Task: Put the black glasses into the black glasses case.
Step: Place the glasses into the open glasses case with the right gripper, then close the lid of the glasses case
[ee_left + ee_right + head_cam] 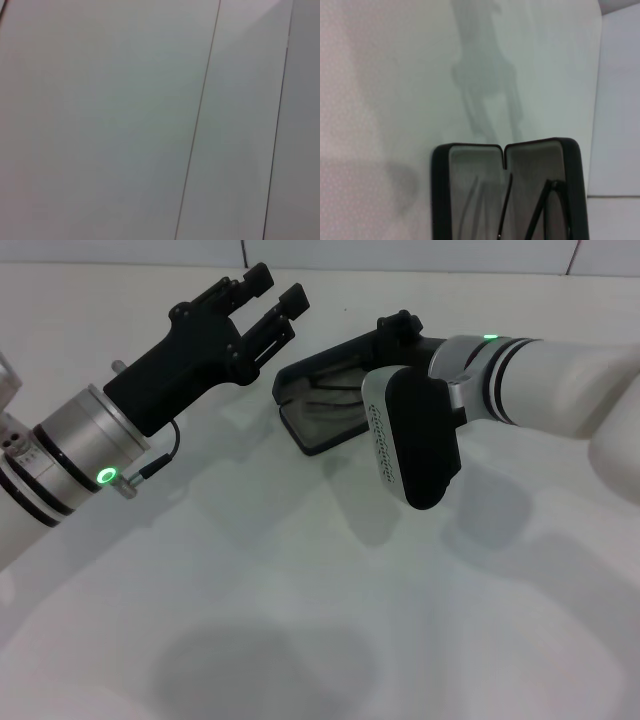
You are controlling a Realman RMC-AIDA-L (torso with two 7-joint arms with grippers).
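Left gripper [268, 298]: raised above the white table [300, 620], well apart from the surface, fingers [292, 302] spread w/ a clear gap, holding nothing. Sits just left of the case in the head view. Left wrist cam shows only a pale paneled surface w/ thin seams.

Right gripper: over the black glasses case [312, 405], wrist housing blocks it in the head view; finger spacing can't be told, and the right wrist cam shows no fingers.

Case [506, 190]: open, lid tilted up, bottom half lying on the table, grey lining facing up.

Black glasses [540, 212]: inside the case, in one half per the right wrist cam, temple arms running along the lining. Frame only partly in view; lenses not discernible.
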